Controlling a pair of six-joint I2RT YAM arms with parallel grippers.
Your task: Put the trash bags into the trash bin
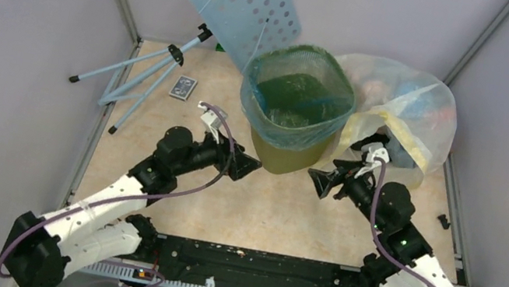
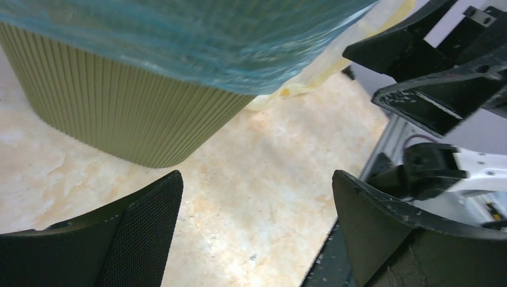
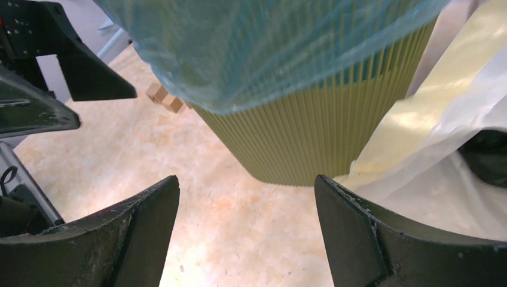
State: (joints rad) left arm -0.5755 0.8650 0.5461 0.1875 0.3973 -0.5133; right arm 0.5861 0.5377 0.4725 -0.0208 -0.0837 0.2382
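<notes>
The olive-green trash bin [image 1: 282, 156] stands upright at the middle of the table. The light-blue trash bag [image 1: 253, 100] lines it, its edge folded down over the rim. From the wrist views the bag [image 2: 197, 42] [image 3: 263, 48] hangs over the ribbed bin wall [image 2: 113, 113] [image 3: 311, 137]. My left gripper [image 1: 254, 165] is open just left of the bin's base, nothing between its fingers [image 2: 149, 221]. On the bin's right, my right gripper [image 1: 315, 178] is also open and empty, with its fingers [image 3: 341, 221] pointing at the bin.
A large clear yellowish bag [image 1: 406, 115] stuffed with colourful items leans against the bin's right side. A perforated light-blue panel [image 1: 249, 0] on a tripod [image 1: 141, 76] lies at the back left, with a small dark card [image 1: 183, 87] beside it. Walls enclose the table.
</notes>
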